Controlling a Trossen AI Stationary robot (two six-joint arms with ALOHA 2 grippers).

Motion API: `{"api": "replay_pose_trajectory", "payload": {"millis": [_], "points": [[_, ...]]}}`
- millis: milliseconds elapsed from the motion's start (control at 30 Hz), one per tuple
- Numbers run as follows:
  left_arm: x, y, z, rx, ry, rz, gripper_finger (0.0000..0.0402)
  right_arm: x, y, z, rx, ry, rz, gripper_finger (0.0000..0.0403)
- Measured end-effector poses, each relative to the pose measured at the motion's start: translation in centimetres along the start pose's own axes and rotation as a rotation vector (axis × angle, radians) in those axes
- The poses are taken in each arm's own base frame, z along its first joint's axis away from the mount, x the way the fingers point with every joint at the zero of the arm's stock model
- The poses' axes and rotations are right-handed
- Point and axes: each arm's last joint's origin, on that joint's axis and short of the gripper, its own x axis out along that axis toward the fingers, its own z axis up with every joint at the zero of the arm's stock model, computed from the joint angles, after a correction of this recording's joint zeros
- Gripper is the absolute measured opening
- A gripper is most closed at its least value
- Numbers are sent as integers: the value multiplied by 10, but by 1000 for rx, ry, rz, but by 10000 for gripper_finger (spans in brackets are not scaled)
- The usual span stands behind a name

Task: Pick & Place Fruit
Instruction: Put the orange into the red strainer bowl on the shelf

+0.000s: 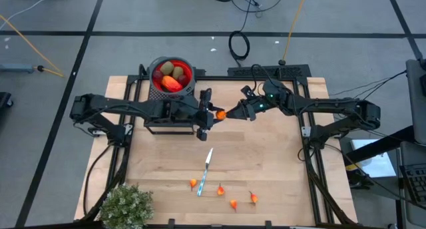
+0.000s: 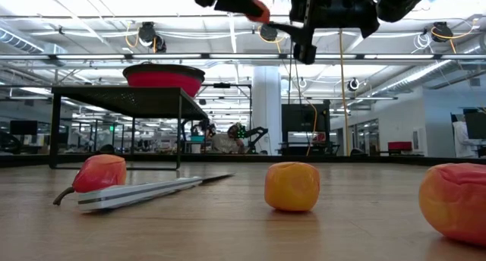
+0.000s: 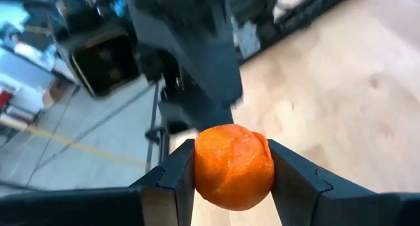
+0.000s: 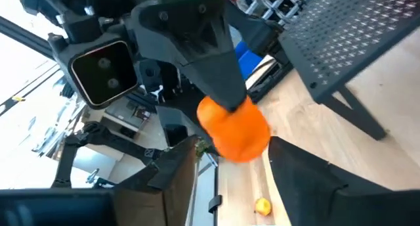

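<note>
An orange ball fruit [image 1: 219, 114] hangs above the table's far middle, between my two grippers. My left gripper [image 1: 212, 114] reaches in from the table's left and is shut on it [image 3: 233, 167]. My right gripper [image 1: 230, 113] reaches in from the right, level. It is open, its fingers [image 4: 298, 170] standing on either side of the ball [image 4: 234, 129]. A red bowl [image 1: 172, 76] with several fruits stands on a black rack at the back left. Several small orange-red fruits [image 1: 233, 204] lie on the table near the front. My left gripper pinches the orange ball by two opposite sides [image 3: 198, 168] between its two fingers [image 3: 172, 180]. The fingers come from the table's left, slanting slightly down. The ball is lifted clear of the table. My right gripper: I cannot tell whether its open fingertips touch the ball.
A knife [image 1: 206, 170] lies near the table's middle front, beside the small fruits [image 1: 193, 184]. A bushy grey-green plant [image 1: 126, 206] stands at the front left corner. The black rack [image 1: 160, 119] lies under and behind my left arm.
</note>
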Motion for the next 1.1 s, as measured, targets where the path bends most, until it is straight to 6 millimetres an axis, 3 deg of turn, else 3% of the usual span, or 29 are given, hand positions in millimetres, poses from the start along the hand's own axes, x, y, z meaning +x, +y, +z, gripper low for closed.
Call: {"api": "replay_pose_trajectory", "payload": {"millis": [300,500,733,1000,1100], "points": [[-20,8,-10,-12,223,152,153,-5,-10,0,-36,25,-68,209],[-40,29,-19,-172,283,276,154,-9,-19,-2,-147,66,-125,195],[-56,52,-36,-430,324,372,154,-12,-22,-4,-295,106,-155,130],[-74,69,-59,-648,409,466,154,-17,-30,-7,-328,161,-210,12],[-79,74,-64,-720,423,499,154,-17,-31,-8,-365,175,-213,9]]}}
